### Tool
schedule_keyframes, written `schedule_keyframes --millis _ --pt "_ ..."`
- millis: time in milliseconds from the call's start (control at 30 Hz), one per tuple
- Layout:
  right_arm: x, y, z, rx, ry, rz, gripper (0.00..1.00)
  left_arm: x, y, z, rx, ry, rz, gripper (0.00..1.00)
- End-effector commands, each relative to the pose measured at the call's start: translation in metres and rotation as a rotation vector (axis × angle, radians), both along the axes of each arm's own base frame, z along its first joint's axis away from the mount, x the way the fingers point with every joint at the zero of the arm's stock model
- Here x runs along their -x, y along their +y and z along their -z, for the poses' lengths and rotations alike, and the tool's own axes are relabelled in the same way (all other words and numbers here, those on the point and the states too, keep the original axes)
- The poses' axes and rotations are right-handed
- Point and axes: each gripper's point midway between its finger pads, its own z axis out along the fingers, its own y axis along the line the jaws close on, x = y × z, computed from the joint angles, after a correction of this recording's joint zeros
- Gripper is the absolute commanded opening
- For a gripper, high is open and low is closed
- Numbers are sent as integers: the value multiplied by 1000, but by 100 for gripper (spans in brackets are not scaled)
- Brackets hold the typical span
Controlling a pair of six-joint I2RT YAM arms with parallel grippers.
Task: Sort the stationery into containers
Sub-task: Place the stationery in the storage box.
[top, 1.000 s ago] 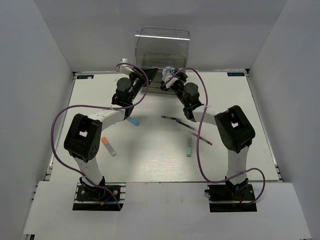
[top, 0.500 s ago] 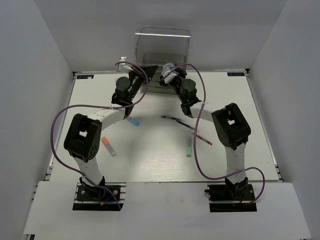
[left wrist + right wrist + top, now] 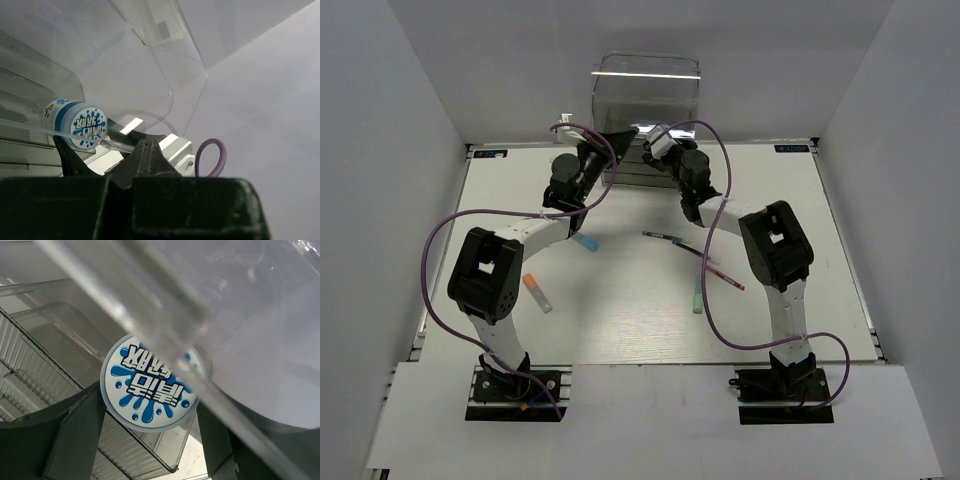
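The tall clear box [image 3: 645, 85] with grey-tinted drawers stands at the table's far edge. My left gripper [image 3: 618, 135] is at its front left. In the left wrist view it [image 3: 146, 150] is shut on a thin clear plastic edge of the box's front flap [image 3: 125, 75], which is raised. My right gripper [image 3: 655, 148] is at the box's front, holding the round blue-white pot [image 3: 147, 385]. The pot is held above the ribbed drawers [image 3: 35, 385] and also shows in the left wrist view [image 3: 75, 125]. It is hidden in the top view.
On the table lie a dark pen [image 3: 665, 237], a red pen [image 3: 722, 272], a green marker [image 3: 699, 295], a white marker with an orange cap [image 3: 537, 293] and a blue-capped marker [image 3: 585, 241]. Purple cables loop over both arms. White walls enclose the table.
My right gripper has carried the pot farther away, up to the box front, and the pot has gone out of sight in the top view. The left gripper has stayed at the box.
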Motion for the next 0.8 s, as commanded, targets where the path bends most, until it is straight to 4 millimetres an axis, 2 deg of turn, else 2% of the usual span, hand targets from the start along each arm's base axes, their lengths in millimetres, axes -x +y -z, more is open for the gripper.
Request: schedule_keyframes --millis 0,33,100,167,200,233,267,367,400,467,500,533,567,600,633,667,700,767 --pt "-6 -2 -46 -83 -91 19 0 3 5 -28 25 -66 -5 0" --pt "-7 1 -51 -90 -92 12 0 4 5 -23 21 -56 -5 0" --pt "-10 1 -45 -94 -64 11 0 6 6 -30 28 -73 -5 0" --pt "-10 4 -36 -80 -23 -5 0 7 6 -19 18 -50 -5 0" --pt "-9 6 -35 -88 -11 -21 0 9 7 -25 23 -62 -5 0" --pt "-9 7 -36 -87 -6 -28 0 12 9 -20 18 -50 -5 0" --pt "-9 7 -29 -77 23 -32 4 13 9 -15 15 -42 -5 0" --pt "-8 9 -20 -70 66 -47 29 23 13 -12 9 -28 -5 2" --pt "-7 10 -17 -67 79 -53 44 28 16 -8 5 -19 -5 6" --pt "-8 9 -16 -72 97 -67 53 35 19 -4 -7 -15 -7 14" --pt "-6 11 -19 -72 102 -81 61 39 20 10 -33 17 -10 20" --pt "-4 12 -18 -73 113 -90 64 44 25 6 -29 14 -19 34" --pt "-3 12 -11 -70 147 -107 65 49 27 7 -38 11 -22 41" --pt "-2 15 -15 -72 153 -121 71 53 31 21 -51 47 -32 45" --pt "2 21 -15 -67 166 -166 73 56 34 26 -54 61 -43 50" --pt "3 20 -10 -72 197 -171 75 63 37 18 -47 46 -44 52" --pt "6 22 -13 -71 199 -197 80 67 41 31 -67 71 -56 54" --pt "11 22 -15 -80 214 -203 82 74 47 45 -81 106 -67 55"
